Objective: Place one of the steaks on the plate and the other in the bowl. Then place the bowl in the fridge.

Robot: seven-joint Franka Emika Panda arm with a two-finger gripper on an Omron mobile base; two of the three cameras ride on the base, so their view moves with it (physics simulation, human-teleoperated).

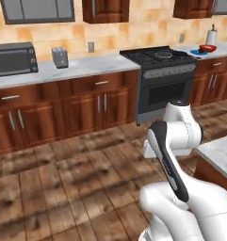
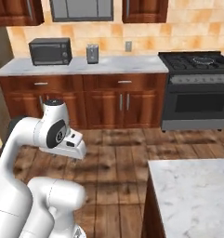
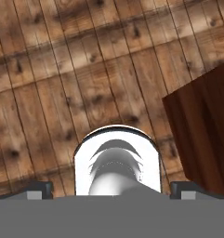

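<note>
Far off on the counter right of the stove sits the red bowl [image 1: 208, 48], with the blue plate [image 1: 198, 52] just left of it, touching or nearly so. Both steaks and the fridge are out of view. My arm is folded low over the wooden floor, well away from that counter. In the hand view my gripper [image 3: 111, 190] points down at the floor planks. It is open, its fingertips [image 3: 39, 189] set wide apart with nothing between them.
A black stove [image 1: 162, 59] stands between wooden cabinets. A microwave [image 1: 13, 59] and a toaster [image 1: 60, 57] sit on the long counter. A marble-topped island [image 2: 192, 195] is close on my right, and its dark wood side [image 3: 201, 130] appears in the hand view. Open floor lies ahead.
</note>
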